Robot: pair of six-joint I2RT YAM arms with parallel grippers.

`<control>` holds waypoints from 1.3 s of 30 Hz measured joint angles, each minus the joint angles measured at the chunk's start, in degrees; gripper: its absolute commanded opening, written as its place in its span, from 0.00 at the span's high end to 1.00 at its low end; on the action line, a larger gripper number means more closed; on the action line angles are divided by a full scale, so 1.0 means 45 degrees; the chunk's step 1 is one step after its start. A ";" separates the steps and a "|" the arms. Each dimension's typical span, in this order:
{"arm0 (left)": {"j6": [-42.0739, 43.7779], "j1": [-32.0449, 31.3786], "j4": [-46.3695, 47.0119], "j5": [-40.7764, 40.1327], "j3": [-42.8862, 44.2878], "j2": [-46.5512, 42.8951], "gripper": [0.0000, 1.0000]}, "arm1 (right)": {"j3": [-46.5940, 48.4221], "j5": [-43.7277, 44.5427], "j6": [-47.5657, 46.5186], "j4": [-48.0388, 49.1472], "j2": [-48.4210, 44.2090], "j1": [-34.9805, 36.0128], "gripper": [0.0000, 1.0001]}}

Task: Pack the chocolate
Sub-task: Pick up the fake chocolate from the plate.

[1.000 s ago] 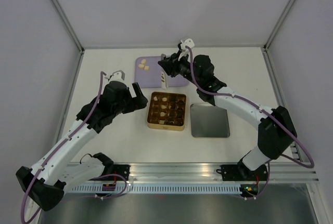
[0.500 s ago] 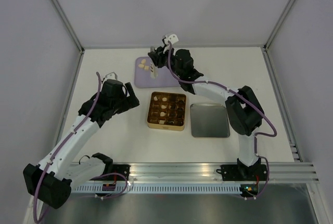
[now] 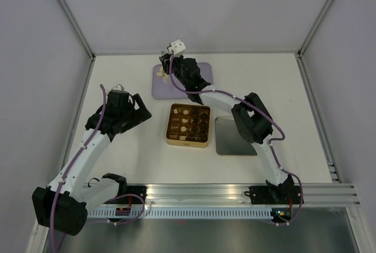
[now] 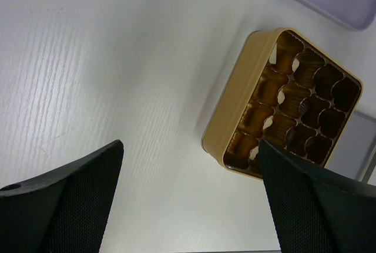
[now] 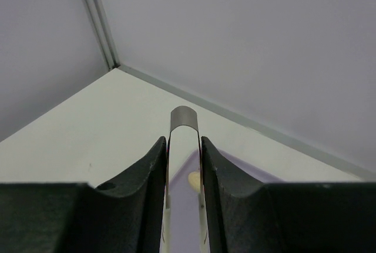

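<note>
The gold gridded tin [image 3: 188,125] sits mid-table; cream and dark chocolate pieces [image 4: 296,63] fill several of its cells. More cream chocolate [image 3: 160,75] lies on the purple tray [image 3: 202,74] at the back. My right gripper [image 3: 167,68] hovers over that tray's left end, shut on the metal tweezers [image 5: 184,119]. Between the tweezer arms, the right wrist view shows one cream piece [image 5: 192,178] on the tray below. Left of the tin, my left gripper [image 3: 141,107] stands wide open with nothing in it; in its wrist view the gripper [image 4: 189,147] frames bare table beside the tin [image 4: 235,118].
The tin's silver lid [image 3: 237,137] lies flat just right of the tin. The grey enclosure walls meet at corner posts well to either side of the tray. The right arm's forearm [image 3: 220,97] stretches over the tin's far right corner.
The right arm has swung left and back along the purple tray, carrying the tweezers to its left end. The left arm has drawn back, left, away from the tin.
</note>
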 measured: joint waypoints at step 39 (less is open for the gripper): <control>0.0151 0.0452 0.0345 0.0500 -0.0243 0.0000 0.00 | 0.5940 0.4532 -0.0685 -0.0044 0.5416 0.0408 0.64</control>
